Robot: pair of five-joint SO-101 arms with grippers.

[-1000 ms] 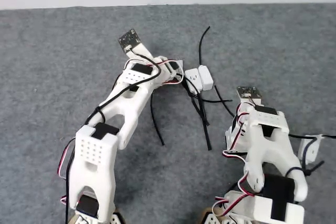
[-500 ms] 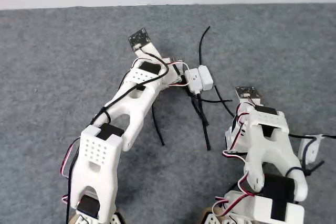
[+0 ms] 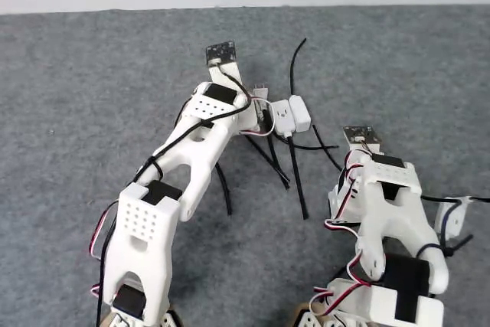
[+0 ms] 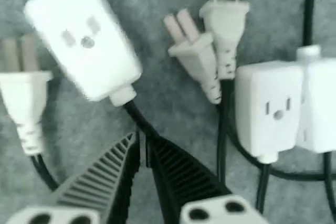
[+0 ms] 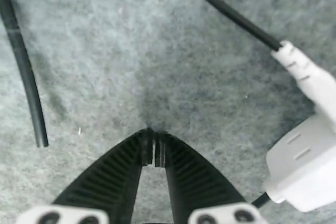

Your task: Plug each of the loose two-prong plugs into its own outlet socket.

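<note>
My left gripper (image 4: 143, 148) is shut on the black cable of a white outlet socket (image 4: 84, 40) that hangs tilted just past its fingertips. Two loose two-prong plugs (image 4: 195, 56) (image 4: 226, 17) lie side by side on the carpet beside it, and a third plug (image 4: 22, 95) lies on the other side. Two more white sockets (image 4: 270, 108) (image 3: 292, 116) sit together at the table's middle. The left arm (image 3: 200, 139) stretches out to them. My right gripper (image 5: 153, 145) is shut on nothing, low over bare carpet, near another white socket (image 5: 304, 166).
Black cables (image 3: 295, 170) trail loosely across the grey carpet between the two arms. A cut cable end (image 5: 29, 93) lies near the right gripper. A white socket (image 3: 452, 218) with cable sits by the right arm's base at the right edge.
The left arm has swung to the right and its fingers have drawn back a little. The black cables beneath it have shifted with it. The right arm has stayed still.
</note>
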